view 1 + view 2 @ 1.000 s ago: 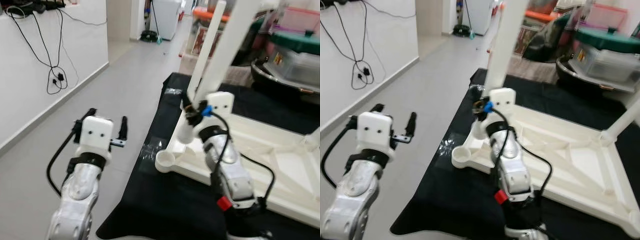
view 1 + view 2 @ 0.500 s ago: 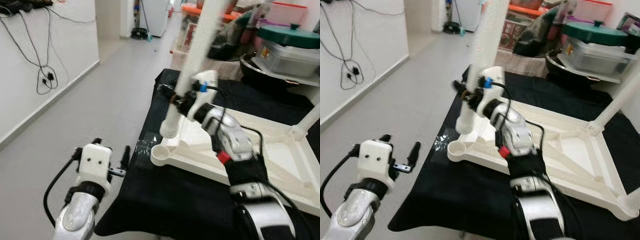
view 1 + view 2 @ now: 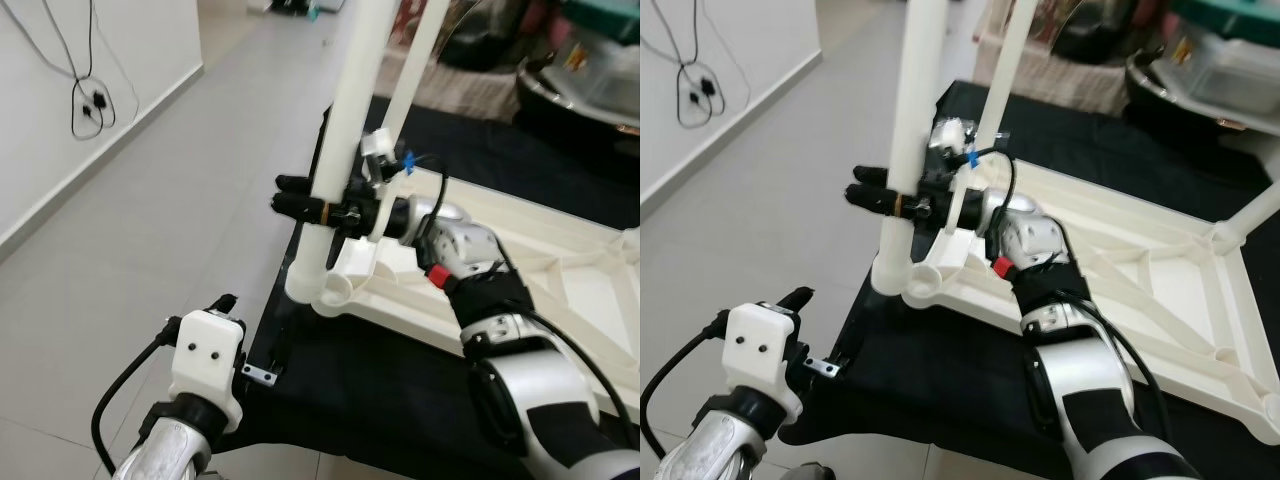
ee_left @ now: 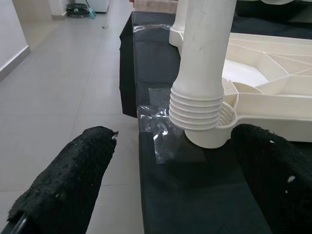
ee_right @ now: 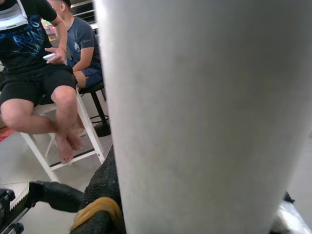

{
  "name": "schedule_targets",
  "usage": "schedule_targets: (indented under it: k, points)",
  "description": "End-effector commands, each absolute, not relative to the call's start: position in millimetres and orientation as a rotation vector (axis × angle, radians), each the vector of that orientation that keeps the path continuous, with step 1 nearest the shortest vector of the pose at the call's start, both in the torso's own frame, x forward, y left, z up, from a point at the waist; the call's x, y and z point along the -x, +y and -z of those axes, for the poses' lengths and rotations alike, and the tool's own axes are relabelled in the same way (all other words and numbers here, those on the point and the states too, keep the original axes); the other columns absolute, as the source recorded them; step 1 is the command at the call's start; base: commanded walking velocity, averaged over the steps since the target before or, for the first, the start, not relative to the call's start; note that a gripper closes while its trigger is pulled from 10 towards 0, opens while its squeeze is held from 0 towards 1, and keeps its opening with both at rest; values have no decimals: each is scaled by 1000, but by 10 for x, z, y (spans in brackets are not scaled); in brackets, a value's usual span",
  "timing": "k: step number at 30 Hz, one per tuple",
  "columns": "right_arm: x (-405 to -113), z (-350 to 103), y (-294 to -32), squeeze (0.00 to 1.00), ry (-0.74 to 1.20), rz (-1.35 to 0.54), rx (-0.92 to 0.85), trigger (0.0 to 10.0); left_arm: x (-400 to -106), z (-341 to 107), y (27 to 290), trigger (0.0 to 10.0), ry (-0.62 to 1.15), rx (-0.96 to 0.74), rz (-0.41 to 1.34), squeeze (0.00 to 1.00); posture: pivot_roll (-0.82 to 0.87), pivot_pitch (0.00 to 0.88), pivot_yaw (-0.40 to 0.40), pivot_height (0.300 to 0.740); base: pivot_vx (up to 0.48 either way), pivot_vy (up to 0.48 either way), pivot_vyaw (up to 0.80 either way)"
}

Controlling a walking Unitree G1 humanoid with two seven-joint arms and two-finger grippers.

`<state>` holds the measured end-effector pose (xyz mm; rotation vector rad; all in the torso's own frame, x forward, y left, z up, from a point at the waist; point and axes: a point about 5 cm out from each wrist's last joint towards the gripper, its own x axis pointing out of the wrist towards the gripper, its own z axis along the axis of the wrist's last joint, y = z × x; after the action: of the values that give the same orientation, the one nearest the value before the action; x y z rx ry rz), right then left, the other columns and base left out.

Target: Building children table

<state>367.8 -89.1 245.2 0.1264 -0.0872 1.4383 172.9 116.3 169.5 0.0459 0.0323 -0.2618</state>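
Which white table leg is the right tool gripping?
The nearest leg, poised beside the front corner socket with the right tool clamped around it. The other leg stands behind it, already mounted.

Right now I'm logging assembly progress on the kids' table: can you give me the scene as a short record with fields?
stage: table leg being fitted at the near corner socket
table top: white table top lies underside up on the black cloth
table leg: white table leg upright, its threaded end beside the corner socket, not seated in it
right gripper: right gripper shut on the table leg
left gripper: left gripper open, low, facing the socket
other legs: second leg already standing behind
people: two seated persons
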Motion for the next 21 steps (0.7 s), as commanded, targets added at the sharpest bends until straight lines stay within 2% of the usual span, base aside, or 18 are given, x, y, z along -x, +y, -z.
schedule_targets:
  k: [1, 11, 21]
  points:
    - [-3698, -2518, -966, 0, -123, -1447, -87, 10000, -1682, -1697, 1138, 10000, 47, -34, 287, 0, 202, 184, -161, 740, 0, 0, 0]
    - [-3762, -2638, -1232, 0, -173, -1423, 19, 10000, -1473, -1607, 1133, 10000, 138, -35, 347, 0, 214, 213, -142, 740, 0, 0, 0]
    - [-3708, -2523, -1214, 0, -137, -1541, 45, 10000, -1460, -1608, 1144, 10000, 151, -47, 353, 0, 220, 225, -134, 740, 0, 0, 0]
